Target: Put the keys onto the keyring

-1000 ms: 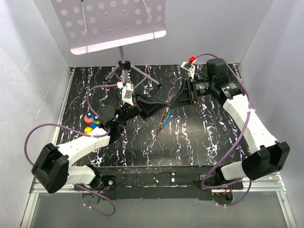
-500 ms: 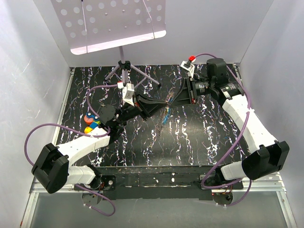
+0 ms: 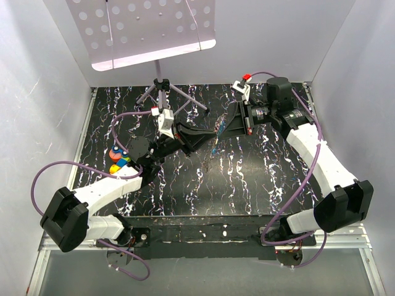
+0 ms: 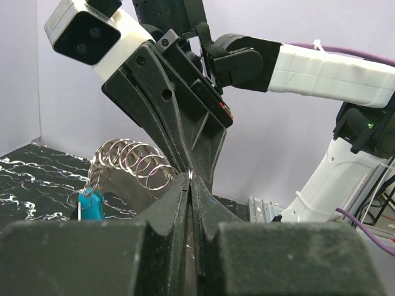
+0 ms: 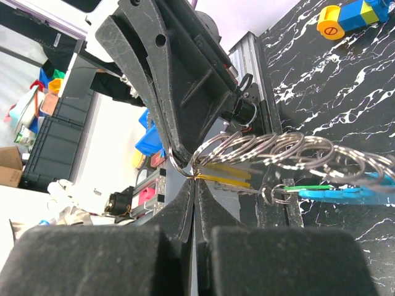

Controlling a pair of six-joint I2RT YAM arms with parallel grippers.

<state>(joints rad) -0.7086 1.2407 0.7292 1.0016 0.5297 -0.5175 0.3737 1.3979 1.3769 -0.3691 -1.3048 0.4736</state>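
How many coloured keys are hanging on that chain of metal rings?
2: a yellow-orange plastic-headed key under the silver ring chain near the right gripper, and a bright blue key farther along. A green sliver between them is unclear; others may be hidden.

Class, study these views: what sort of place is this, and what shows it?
Probably a robotics lab test cell: a left arm and right arm bolted at a black marbled table, white walls boxing it in, storage bins beyond.
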